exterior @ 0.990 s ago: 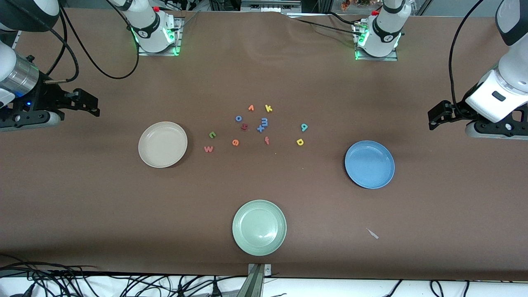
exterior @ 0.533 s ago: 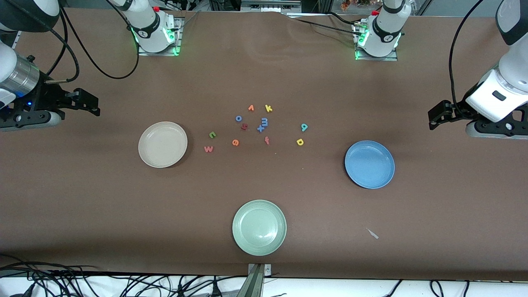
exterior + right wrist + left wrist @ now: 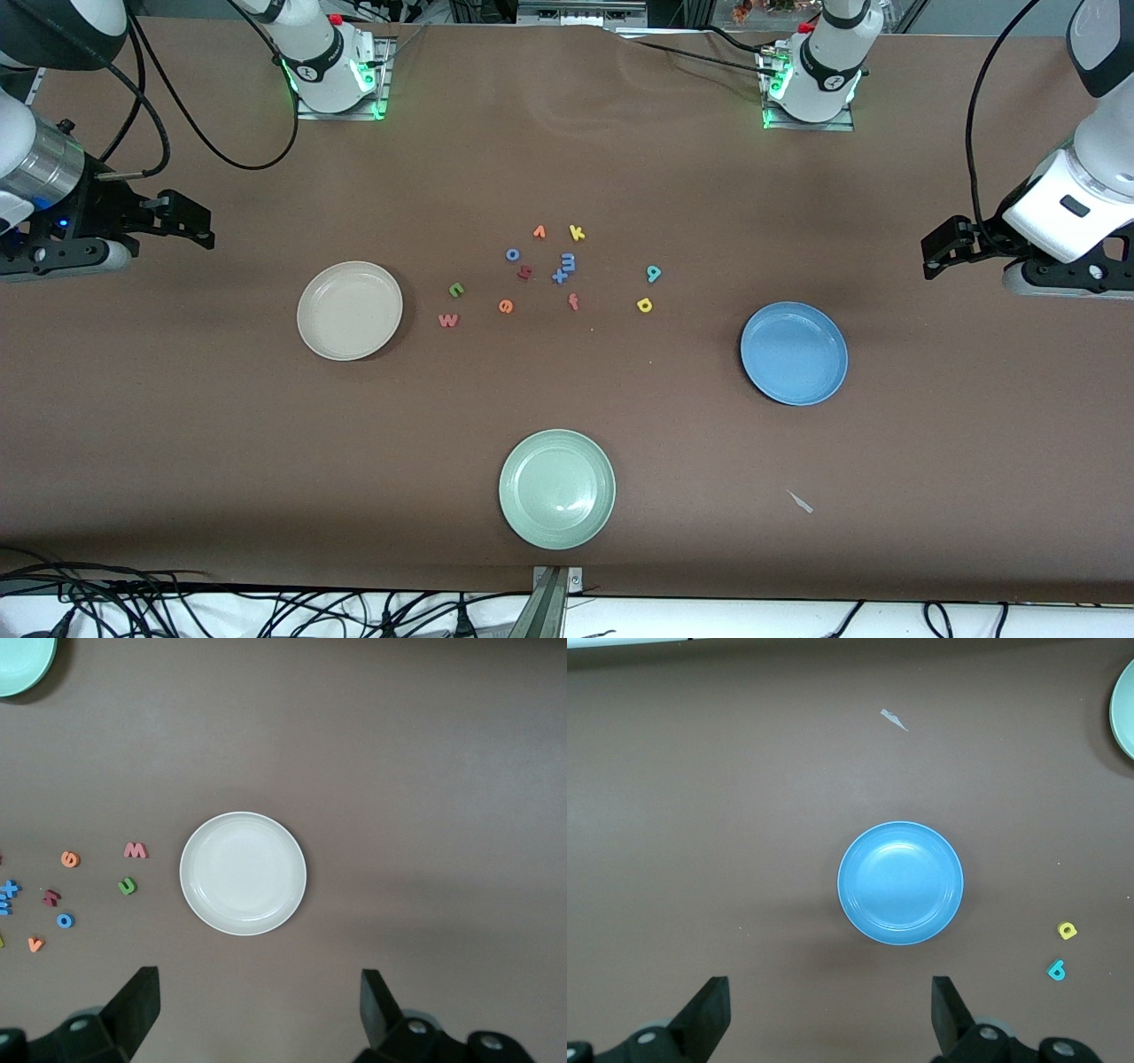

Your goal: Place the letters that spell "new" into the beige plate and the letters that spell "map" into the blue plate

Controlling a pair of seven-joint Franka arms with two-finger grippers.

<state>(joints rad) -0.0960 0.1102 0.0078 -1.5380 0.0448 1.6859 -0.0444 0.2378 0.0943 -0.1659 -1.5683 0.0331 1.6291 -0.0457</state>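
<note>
The beige plate (image 3: 349, 310) lies toward the right arm's end, and the blue plate (image 3: 794, 354) toward the left arm's end. Between them lie the green n (image 3: 456, 289), orange e (image 3: 506, 307), pinkish w (image 3: 448, 320), blue m (image 3: 568, 261), yellow round-bowled letter (image 3: 644, 305) and teal one (image 3: 653, 273). My right gripper (image 3: 205, 229) hangs open and empty over bare table, with the beige plate (image 3: 243, 873) ahead of it. Over the table's other end my left gripper (image 3: 926, 257) is open and empty, the blue plate (image 3: 900, 883) ahead of it.
A pale green plate (image 3: 556, 488) sits nearest the front camera. Other letters lie in the cluster: orange v (image 3: 539, 232), yellow k (image 3: 577, 233), blue o (image 3: 512, 254), dark red letter (image 3: 525, 272), blue x (image 3: 559, 276), reddish f (image 3: 573, 302). A pale scrap (image 3: 801, 502) lies nearer the camera than the blue plate.
</note>
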